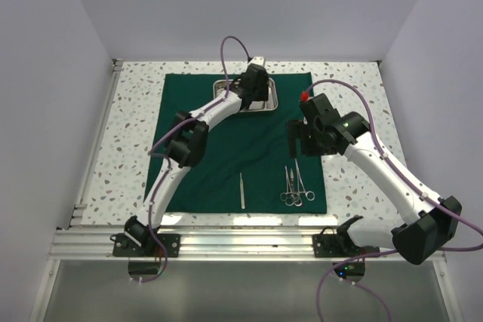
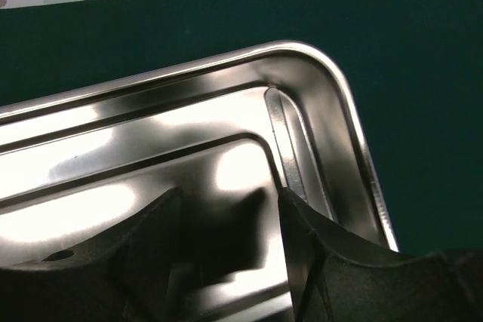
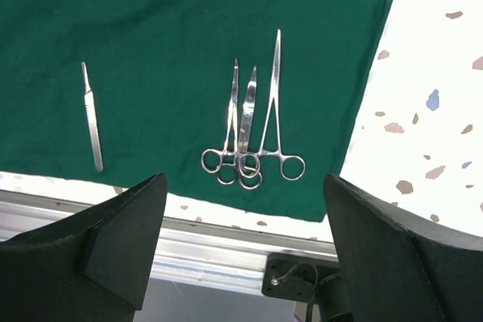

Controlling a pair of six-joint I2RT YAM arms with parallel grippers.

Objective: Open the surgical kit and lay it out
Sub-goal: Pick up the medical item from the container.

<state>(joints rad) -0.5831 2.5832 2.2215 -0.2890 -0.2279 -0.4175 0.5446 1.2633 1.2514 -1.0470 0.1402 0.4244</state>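
Cloth [image 1: 219,156], dark green, lies spread flat on the speckled table [image 1: 136,133]. Steel tray [image 1: 270,105] sits at the cloth's far edge. My left gripper [image 2: 226,216] hangs low over the tray's inside near one corner, fingers apart with nothing between them. Near the cloth's front edge, scissor-handled clamps [image 3: 253,141] lie bunched, rings overlapping. One slim steel tool [image 3: 92,118] lies well apart to their left. My right gripper [image 3: 241,209] hovers above the clamps, spread wide, empty.
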